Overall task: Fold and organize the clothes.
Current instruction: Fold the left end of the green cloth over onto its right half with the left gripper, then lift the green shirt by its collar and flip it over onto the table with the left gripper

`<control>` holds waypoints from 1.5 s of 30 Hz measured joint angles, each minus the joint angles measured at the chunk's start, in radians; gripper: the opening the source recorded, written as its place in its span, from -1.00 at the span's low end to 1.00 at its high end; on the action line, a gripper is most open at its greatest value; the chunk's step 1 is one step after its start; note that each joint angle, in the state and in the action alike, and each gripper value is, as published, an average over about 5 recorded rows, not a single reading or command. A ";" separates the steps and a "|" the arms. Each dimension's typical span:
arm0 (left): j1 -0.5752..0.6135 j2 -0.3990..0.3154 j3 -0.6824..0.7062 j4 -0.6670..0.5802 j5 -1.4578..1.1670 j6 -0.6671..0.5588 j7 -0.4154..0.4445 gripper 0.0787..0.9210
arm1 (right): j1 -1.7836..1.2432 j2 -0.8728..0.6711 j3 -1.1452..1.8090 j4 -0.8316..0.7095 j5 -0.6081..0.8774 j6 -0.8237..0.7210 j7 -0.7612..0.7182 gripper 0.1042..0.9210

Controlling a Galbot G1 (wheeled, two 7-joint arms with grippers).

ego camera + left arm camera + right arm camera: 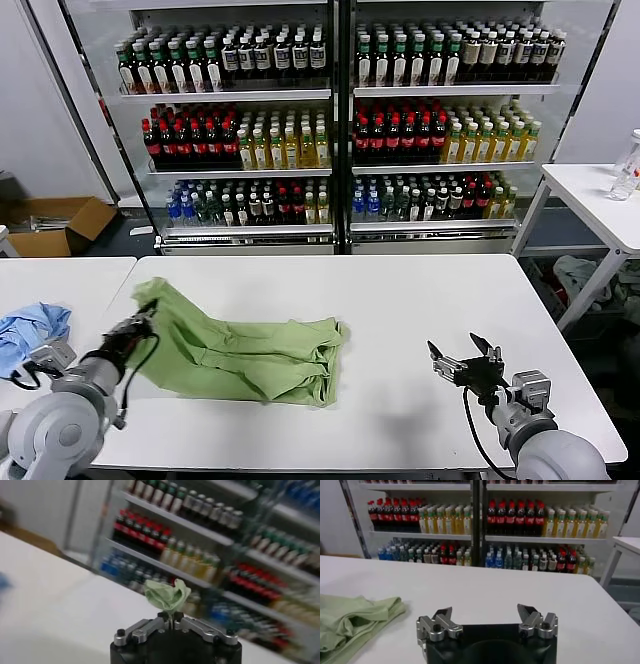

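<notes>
The pale green shirt point(245, 350) lies bunched and partly folded on the white table point(400, 300), left of centre. My left gripper point(147, 315) is shut on the shirt's left edge and holds it lifted off the table. In the left wrist view a crumpled tuft of green fabric point(167, 595) sticks out from between the closed fingertips of that gripper point(171, 616). My right gripper point(465, 352) is open and empty over the table's right front, well apart from the shirt. The right wrist view shows its spread fingers point(441, 615) and the shirt's right end point(355, 620). The printed patch and buttons are hidden.
A light-blue cloth point(35, 328) lies on a second white table at the far left. Drink coolers full of bottles point(330, 120) stand behind the table. Another white table point(590, 200) with a bottle is at the right, a cardboard box point(55, 225) on the floor at the left.
</notes>
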 measured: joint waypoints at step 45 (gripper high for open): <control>-0.071 -0.124 0.266 0.176 0.433 0.000 0.092 0.77 | 0.106 -0.014 -0.084 -0.083 -0.001 0.020 -0.011 0.76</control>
